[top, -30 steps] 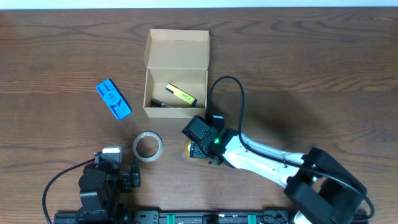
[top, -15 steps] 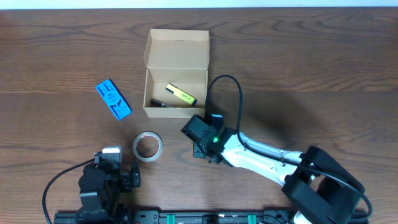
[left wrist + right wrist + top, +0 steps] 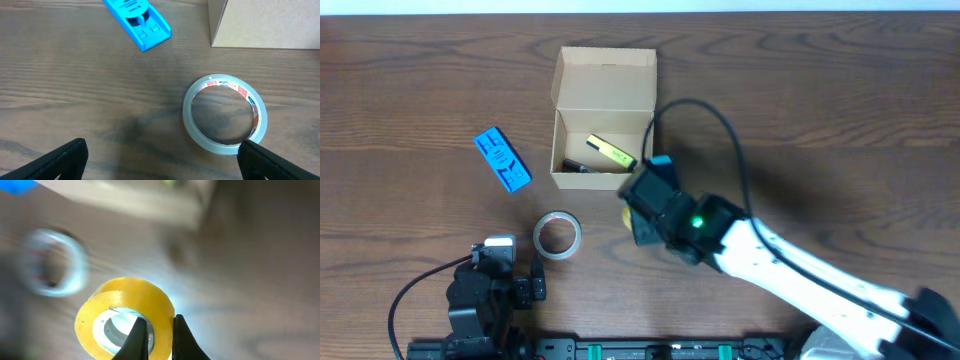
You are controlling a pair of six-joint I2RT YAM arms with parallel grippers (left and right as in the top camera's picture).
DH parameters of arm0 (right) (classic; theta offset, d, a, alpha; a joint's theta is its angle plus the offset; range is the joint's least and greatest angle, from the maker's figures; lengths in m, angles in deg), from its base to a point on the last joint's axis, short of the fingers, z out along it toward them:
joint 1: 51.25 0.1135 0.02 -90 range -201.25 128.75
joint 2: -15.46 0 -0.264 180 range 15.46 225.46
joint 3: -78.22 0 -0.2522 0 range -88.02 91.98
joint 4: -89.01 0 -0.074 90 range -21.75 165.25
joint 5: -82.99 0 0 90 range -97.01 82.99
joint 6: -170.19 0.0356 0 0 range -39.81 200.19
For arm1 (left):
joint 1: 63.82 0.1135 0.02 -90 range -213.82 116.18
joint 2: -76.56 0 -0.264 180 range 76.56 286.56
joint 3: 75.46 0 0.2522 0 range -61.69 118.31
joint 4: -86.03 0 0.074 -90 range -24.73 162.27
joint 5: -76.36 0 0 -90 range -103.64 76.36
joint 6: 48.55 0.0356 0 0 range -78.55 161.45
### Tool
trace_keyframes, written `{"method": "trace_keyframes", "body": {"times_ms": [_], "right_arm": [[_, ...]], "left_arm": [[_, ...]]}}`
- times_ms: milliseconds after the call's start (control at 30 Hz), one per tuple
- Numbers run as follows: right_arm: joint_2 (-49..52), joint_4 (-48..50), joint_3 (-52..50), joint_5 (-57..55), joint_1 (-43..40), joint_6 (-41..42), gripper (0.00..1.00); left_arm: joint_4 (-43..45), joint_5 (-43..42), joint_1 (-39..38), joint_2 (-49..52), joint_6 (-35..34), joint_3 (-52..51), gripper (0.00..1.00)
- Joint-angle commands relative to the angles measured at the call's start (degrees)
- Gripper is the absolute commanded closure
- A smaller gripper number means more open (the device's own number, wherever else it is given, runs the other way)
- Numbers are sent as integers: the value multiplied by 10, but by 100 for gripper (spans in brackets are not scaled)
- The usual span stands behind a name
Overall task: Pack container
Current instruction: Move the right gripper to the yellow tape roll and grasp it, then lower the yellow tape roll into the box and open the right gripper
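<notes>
Overhead, the container (image 3: 605, 80) stood open on the table, its front wall just beyond the right gripper (image 3: 632, 218).

From the left wrist, the left gripper (image 3: 162, 147) hung spread wide and empty near a clear tape roll (image 3: 225, 120); the container's corner showed at upper right.

From the right wrist, the right gripper's fingers were pinched on the wall of a yellow tape roll (image 3: 125, 312), the container a blurred band ahead.
</notes>
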Motion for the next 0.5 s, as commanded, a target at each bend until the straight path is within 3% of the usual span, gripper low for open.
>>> {"method": "trace_keyframes", "body": {"times_ms": [0, 200, 467], "right_arm": [[3, 0, 70, -22, -28, -141, 99], [118, 0, 211, 2, -86, -272, 99], [300, -11, 366, 25, -100, -446, 99]], "left_arm": [[-30, 6, -2, -3, 2, -4, 5], [-30, 6, -2, -3, 2, -4, 5], [-30, 6, -2, -3, 2, -4, 5]]}}
